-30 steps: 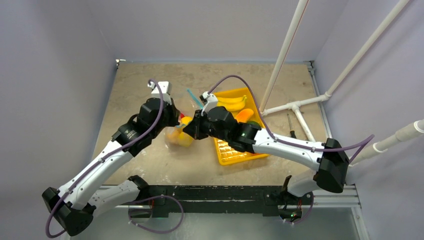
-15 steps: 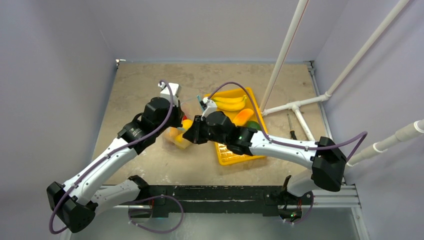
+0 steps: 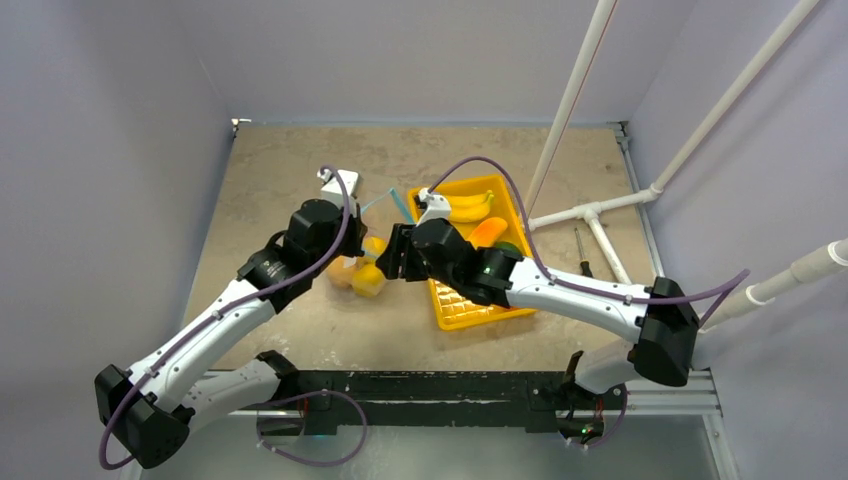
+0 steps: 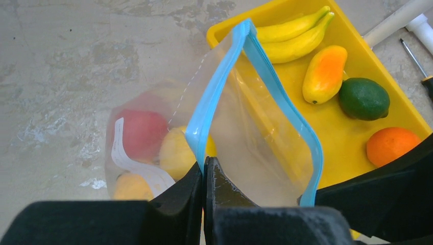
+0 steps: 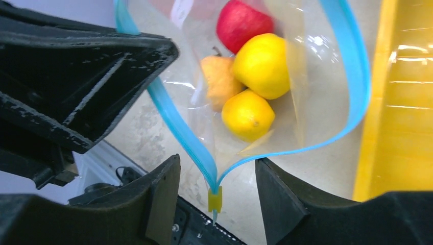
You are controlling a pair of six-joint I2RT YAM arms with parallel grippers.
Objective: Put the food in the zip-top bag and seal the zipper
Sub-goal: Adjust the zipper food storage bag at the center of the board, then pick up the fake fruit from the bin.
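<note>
The zip-top bag (image 4: 245,148) sits on the counter just left of the yellow tray (image 4: 337,127), its mouth lifted and gaping, with red and yellow fruit (image 5: 260,64) pooled inside. The teal zipper (image 4: 214,97) runs lengthwise away from my parted right jaws, which straddle its slider (image 5: 215,199), apparently without touching it. My left jaws are pinched shut on the zipper's lip farther from the tray.

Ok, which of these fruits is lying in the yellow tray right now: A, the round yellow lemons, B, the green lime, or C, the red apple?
B: the green lime lies on the yellow tray, while the red apple sits inside the clear bag.
</note>
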